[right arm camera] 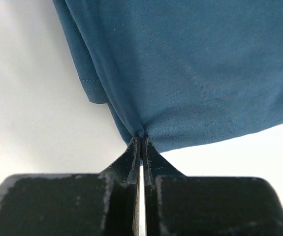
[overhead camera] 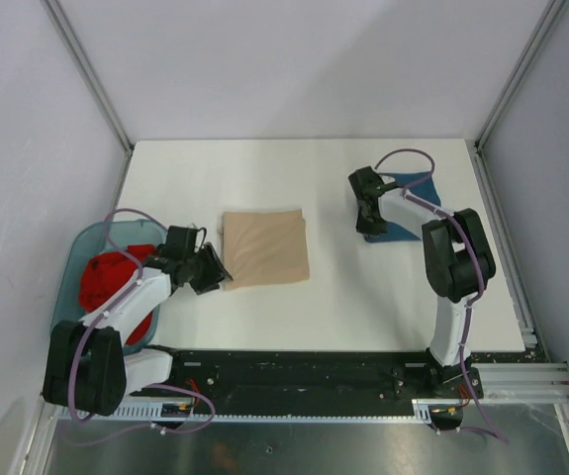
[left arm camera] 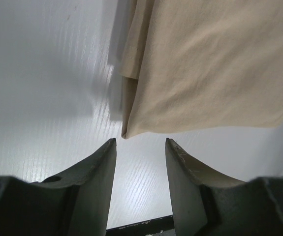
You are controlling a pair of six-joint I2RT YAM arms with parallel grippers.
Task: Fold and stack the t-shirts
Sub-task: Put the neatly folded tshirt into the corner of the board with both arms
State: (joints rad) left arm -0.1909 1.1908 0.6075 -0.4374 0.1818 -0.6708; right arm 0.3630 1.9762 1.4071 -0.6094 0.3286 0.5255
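A folded tan t-shirt (overhead camera: 266,247) lies flat near the middle of the table. My left gripper (overhead camera: 221,273) sits low at its near-left corner, open. In the left wrist view the tan t-shirt (left arm camera: 205,64) ends just ahead of the left gripper (left arm camera: 140,142), with only bare table between the fingers. A dark teal-blue t-shirt (overhead camera: 418,188) lies at the back right, partly hidden by the right arm. My right gripper (overhead camera: 371,230) is at its left side. In the right wrist view the right gripper (right arm camera: 141,138) is shut on the puckered hem of the blue t-shirt (right arm camera: 190,64). A red t-shirt (overhead camera: 114,280) is bunched at the left.
The red shirt rests in a translucent teal bin (overhead camera: 78,252) hanging off the table's left edge, beside the left arm. Grey walls with metal posts close in the back and sides. A black rail (overhead camera: 304,371) runs along the near edge between the arm bases.
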